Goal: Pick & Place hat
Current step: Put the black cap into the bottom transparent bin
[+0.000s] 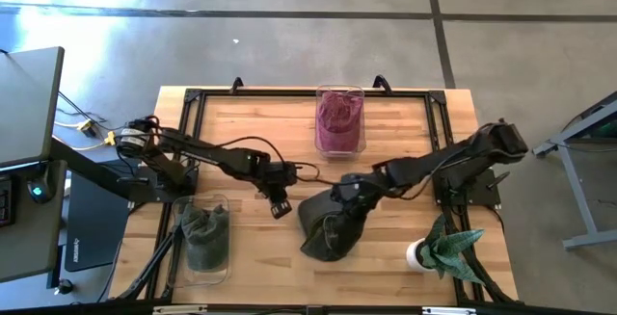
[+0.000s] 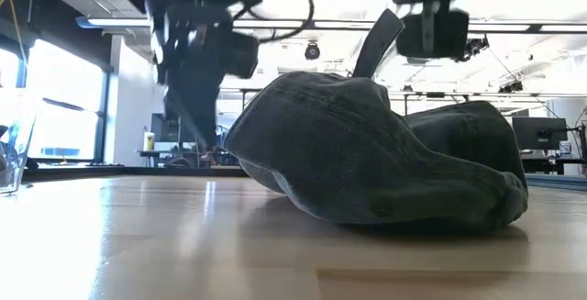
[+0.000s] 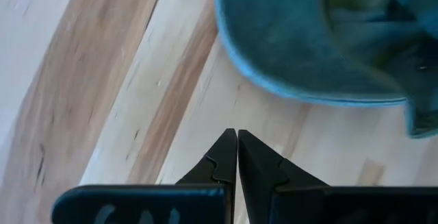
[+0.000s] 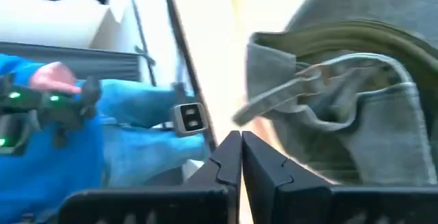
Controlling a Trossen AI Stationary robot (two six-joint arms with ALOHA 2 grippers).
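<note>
While I watch from the low camera, the dark hat [image 2: 385,158] lies slumped on the table [image 2: 138,245] close in front, its crown bulging toward the lens and the strap sticking up on top. From above I see the hat [image 1: 328,223] in the middle of the near half of the table [image 1: 260,122], between a clear bin holding a green hat [image 1: 204,233] on the left and a small potted plant [image 1: 445,249] on the right. My right gripper [image 1: 349,194] hangs over the hat's far edge; in its wrist view the fingers [image 4: 229,159] are pressed together with nothing between them, and the hat's rear strap and fabric [image 4: 342,101] sit just beyond and to one side of the tips, not gripped. Past the table's edge that same view catches a person's hand and blue sleeve [image 4: 55,80]. My left gripper [image 1: 281,206] hovers just beside the hat's left side, apart from it; its fingers [image 3: 226,162] are also closed tight on nothing, with the brim [image 3: 301,53] a little ahead of the tips over bare wood. Farthest back, at the table's far edge, stands another clear bin with a maroon hat [image 1: 339,118].
</note>
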